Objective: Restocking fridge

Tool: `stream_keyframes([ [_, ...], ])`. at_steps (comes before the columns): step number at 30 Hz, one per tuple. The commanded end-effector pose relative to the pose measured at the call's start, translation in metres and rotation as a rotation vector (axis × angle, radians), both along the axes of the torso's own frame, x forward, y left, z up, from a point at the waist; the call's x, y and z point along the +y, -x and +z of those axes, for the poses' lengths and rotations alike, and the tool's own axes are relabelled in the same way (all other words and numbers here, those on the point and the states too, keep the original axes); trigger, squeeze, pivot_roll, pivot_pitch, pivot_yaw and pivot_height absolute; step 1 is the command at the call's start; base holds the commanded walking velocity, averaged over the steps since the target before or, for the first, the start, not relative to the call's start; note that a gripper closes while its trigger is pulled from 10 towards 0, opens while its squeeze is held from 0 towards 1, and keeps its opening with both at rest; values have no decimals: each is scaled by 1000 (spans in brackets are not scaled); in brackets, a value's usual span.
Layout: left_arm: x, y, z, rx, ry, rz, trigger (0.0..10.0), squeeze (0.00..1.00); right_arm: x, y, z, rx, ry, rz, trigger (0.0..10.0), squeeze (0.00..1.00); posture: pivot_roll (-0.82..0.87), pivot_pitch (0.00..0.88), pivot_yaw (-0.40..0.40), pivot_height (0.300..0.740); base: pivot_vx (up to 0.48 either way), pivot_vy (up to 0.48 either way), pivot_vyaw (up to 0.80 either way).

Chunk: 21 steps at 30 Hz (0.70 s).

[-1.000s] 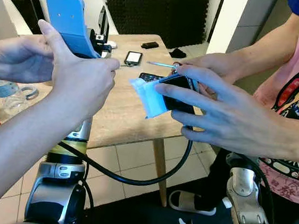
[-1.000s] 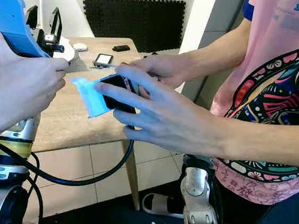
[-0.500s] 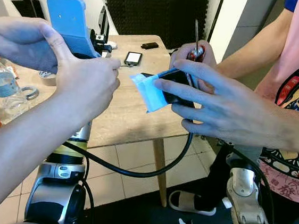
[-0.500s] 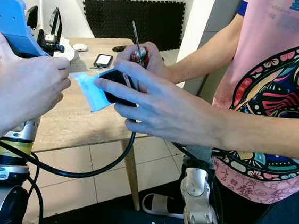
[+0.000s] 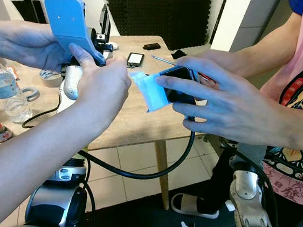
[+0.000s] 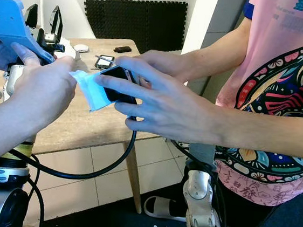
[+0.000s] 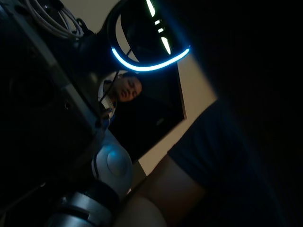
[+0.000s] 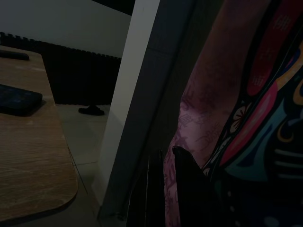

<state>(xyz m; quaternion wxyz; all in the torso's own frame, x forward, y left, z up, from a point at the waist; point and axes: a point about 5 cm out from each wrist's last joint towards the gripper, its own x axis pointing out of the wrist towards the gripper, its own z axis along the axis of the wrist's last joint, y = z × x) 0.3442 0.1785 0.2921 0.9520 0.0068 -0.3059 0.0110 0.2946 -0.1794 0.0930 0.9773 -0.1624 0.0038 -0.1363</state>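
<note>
In front of me a small black box [image 5: 180,87], half wrapped in a pale blue sheet [image 5: 149,91], is held tilted above the wooden table [image 5: 123,121] in a person's hand [image 5: 222,107]. A black cable [image 5: 134,174] hangs from it in a loop.

Wooden table [image 5: 129,123]: phone [image 5: 135,58], water bottle [image 5: 2,89], tape roll [image 5: 51,76].

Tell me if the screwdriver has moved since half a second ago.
Yes. The screwdriver, held upright before the black foam mat earlier, now lies low over the wooden table beside the phone.
</note>
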Motion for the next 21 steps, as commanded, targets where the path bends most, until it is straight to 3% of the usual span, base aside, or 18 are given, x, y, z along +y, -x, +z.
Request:
stream_keyframes([
  [1,2,-2,-8,41,-14,11,10000,0,-5,3,-6,27,0,-21,10000,0,-16,0,-23,740,0,0,0],
  [21,0,-2,-8,39,-11,5,10000,0,-7,3,-7,34,-3,-25,10000,0,-21,0,-25,740,0,0,0],
])
